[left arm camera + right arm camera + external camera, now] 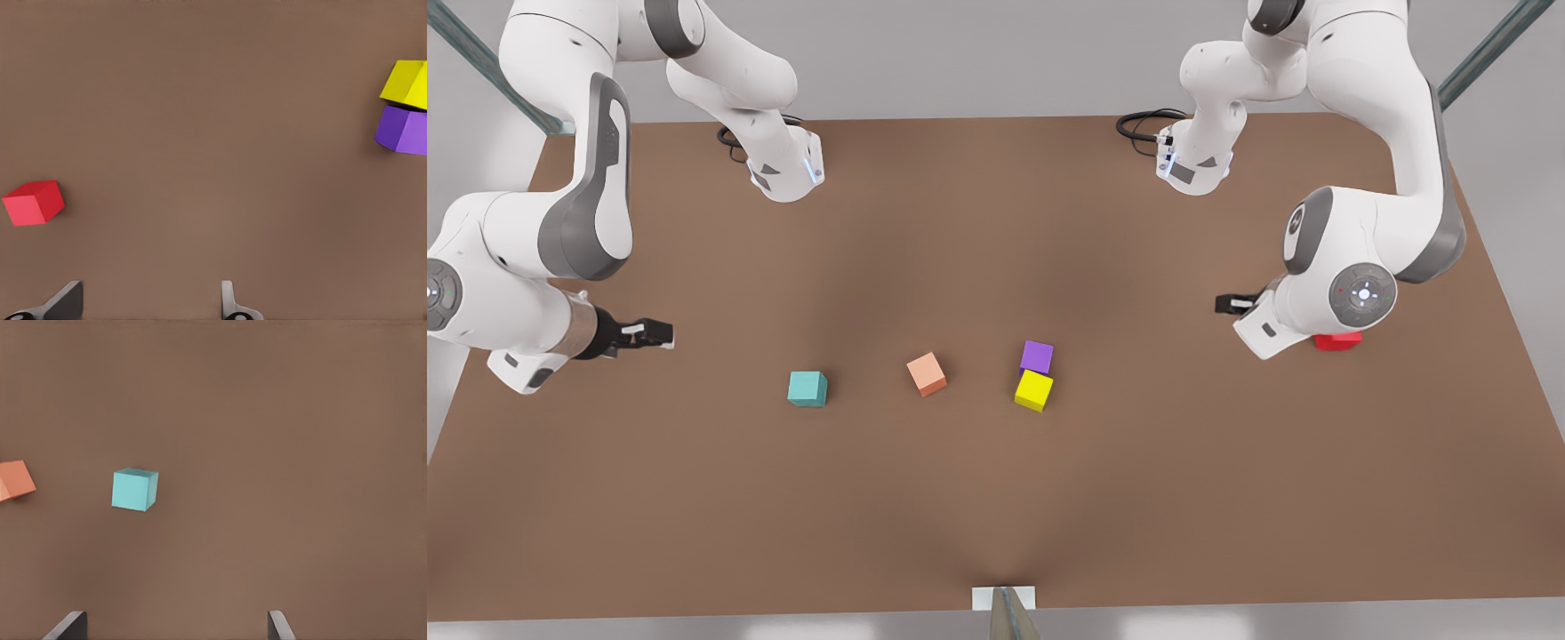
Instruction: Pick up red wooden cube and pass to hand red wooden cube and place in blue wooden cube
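pick not yet begun. red cube (33, 203) lies on the table (996, 498), near my left gripper (150, 303), fingers apart, empty. right gripper (177, 628) spread, waits near blue cube (135, 489). next: centre left over red, descend.

Both grippers (150, 303) (177, 627) raised, jaws apart.

Open brown table (996, 498) on all sides of the small bright red wooden cube (33, 203); from the front, left hand (1223, 304) and wrist overhang it, clearance above perhaps tight. Wide bare lane across to the touching purple cube (1037, 356) and yellow cube (1033, 390). Small teal wooden cube (807, 388) alone, well apart from the pale salmon-orange cube (927, 373), unobstructed toward the right hand (660, 333).
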